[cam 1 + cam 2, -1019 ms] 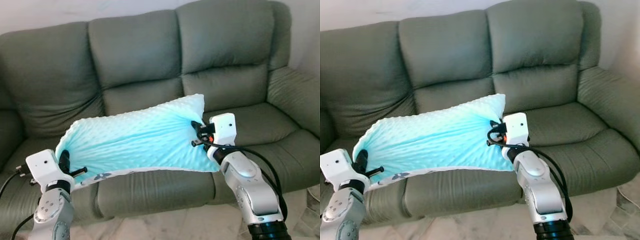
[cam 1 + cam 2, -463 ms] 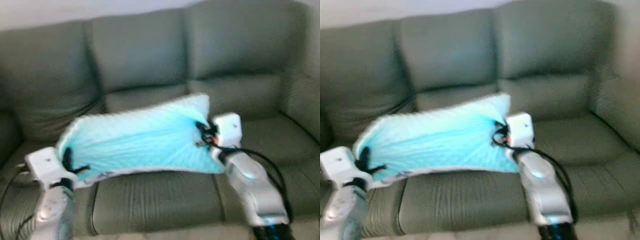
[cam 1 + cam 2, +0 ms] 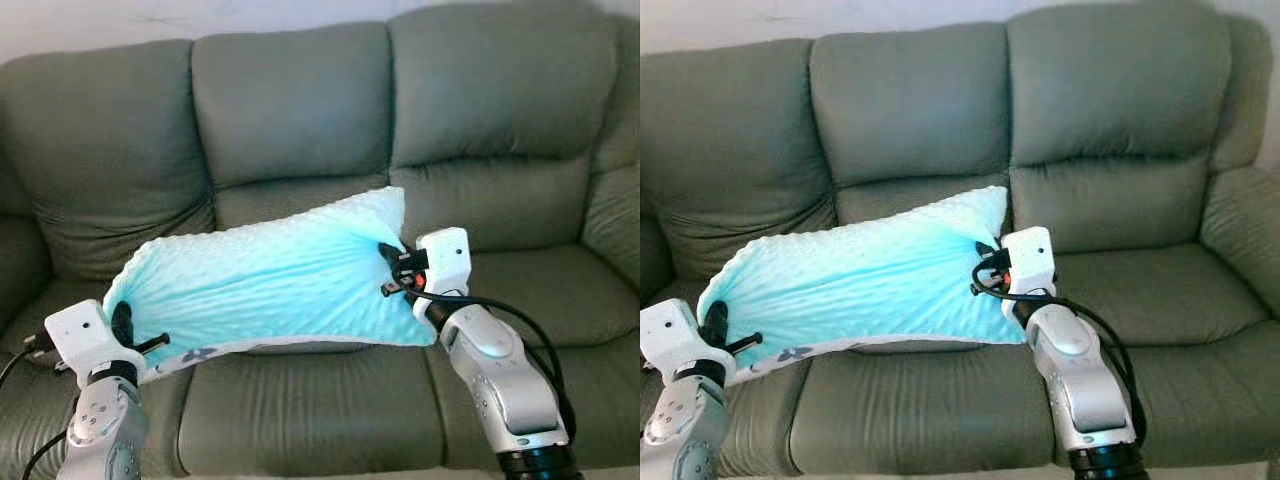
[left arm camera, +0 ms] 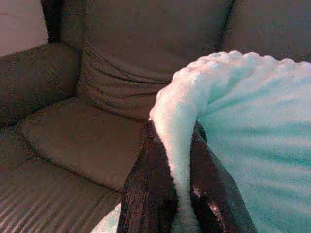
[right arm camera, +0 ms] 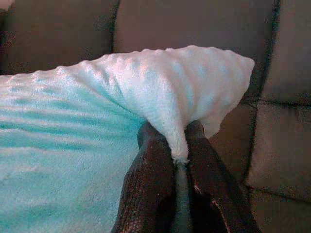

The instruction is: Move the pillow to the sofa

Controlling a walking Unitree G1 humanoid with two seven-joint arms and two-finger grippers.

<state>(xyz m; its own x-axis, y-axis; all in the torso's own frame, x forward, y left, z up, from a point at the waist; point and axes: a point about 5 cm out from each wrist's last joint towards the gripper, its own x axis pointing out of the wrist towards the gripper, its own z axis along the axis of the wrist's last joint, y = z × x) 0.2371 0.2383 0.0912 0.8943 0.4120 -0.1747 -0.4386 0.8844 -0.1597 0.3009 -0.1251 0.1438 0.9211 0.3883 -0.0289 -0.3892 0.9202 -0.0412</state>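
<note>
**Pillow over the seat, not yet let go**

I have the pillow (image 3: 265, 285) stretched between both arms, over the sofa (image 3: 300, 120) seat cushions. The left gripper (image 4: 170, 194) pinches one end, the right gripper (image 5: 179, 160) pinches the other, fabric bunched between each pair of fingers. I judge the carry nearly done; lowering and releasing remain. I read no brand or writing, just a small dark print on the underside.
</note>
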